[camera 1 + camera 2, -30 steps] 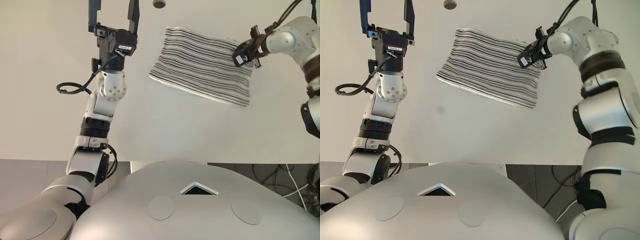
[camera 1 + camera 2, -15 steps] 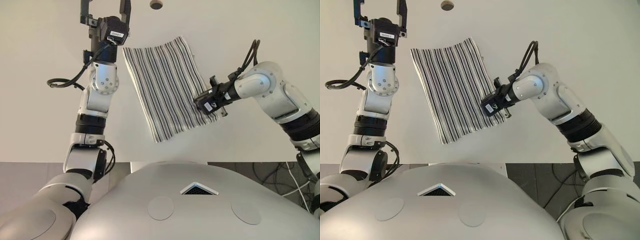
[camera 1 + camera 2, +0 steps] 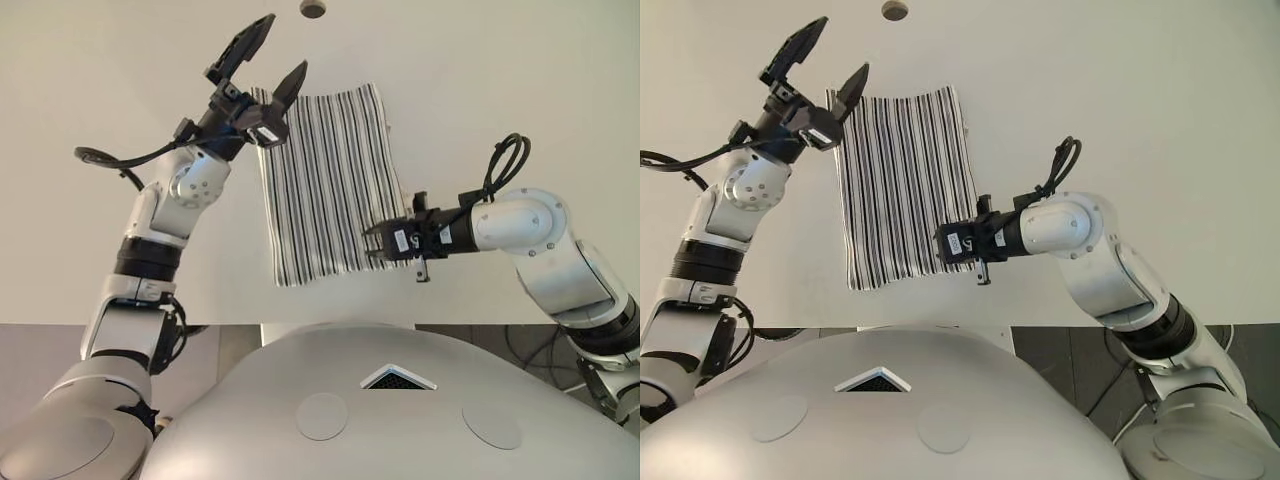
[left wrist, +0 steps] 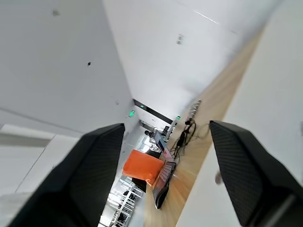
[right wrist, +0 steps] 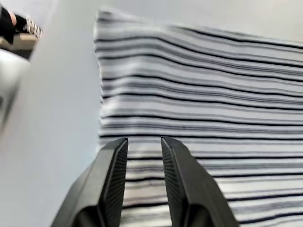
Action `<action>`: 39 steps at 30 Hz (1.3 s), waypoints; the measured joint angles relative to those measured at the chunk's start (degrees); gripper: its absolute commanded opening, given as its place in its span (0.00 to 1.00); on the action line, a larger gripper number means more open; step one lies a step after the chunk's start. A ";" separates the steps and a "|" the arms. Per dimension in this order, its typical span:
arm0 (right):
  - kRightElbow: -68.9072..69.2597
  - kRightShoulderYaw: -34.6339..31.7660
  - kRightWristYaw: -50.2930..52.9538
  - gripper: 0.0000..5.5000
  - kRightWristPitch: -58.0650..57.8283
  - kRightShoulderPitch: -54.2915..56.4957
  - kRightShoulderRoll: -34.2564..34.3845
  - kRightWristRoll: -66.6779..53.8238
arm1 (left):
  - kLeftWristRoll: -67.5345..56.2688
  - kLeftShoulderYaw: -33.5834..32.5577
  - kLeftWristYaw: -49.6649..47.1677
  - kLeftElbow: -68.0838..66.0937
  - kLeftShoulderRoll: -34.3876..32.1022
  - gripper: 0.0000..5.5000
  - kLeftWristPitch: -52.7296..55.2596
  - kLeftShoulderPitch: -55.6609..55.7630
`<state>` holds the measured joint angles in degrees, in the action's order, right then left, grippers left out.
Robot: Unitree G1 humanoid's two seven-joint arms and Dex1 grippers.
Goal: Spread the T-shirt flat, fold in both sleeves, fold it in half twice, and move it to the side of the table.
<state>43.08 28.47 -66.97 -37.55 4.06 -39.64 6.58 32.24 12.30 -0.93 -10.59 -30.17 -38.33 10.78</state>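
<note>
The worktop (image 3: pixel 520 110) carries the T-shirt (image 3: pixel 325 180), already folded into a compact striped rectangle, so only shifting it aside seems left. The left pincer (image 3: pixel 284 43) hovers spread wide over its far left corner. The right pincer (image 3: pixel 372 243) is at its near right edge, grip unclear.

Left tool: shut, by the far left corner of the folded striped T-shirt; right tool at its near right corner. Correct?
No. The left tool is open, not shut: the left eye view shows its fingers spread wide. The rest holds: it is by the far left corner of the folded striped T-shirt, the right tool at its near right corner.
</note>
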 measured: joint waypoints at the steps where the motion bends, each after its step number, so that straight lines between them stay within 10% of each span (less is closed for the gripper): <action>1: 1.03 -1.46 1.39 0.24 -0.52 0.01 0.80 -0.91 | 0.37 -0.02 -0.01 0.67 -0.96 0.60 -0.95 -0.86; 12: -21.35 -42.03 8.71 0.44 42.95 -29.84 -5.49 -5.75 | 2.71 -10.74 7.78 15.88 -24.66 0.79 -19.56 -44.34; 34: -29.89 -32.26 17.83 0.49 54.71 -26.03 -7.20 2.67 | 14.43 -0.05 6.65 14.95 -19.64 0.80 -22.73 -33.09; 39: -28.86 -31.97 17.90 0.50 54.88 -26.30 -7.45 2.69 | 15.77 2.84 4.18 12.86 -19.33 0.61 -22.71 -31.26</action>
<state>14.22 -3.50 -49.07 17.33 -22.23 -47.08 9.27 48.00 15.14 3.25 2.27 -49.50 -61.04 -20.48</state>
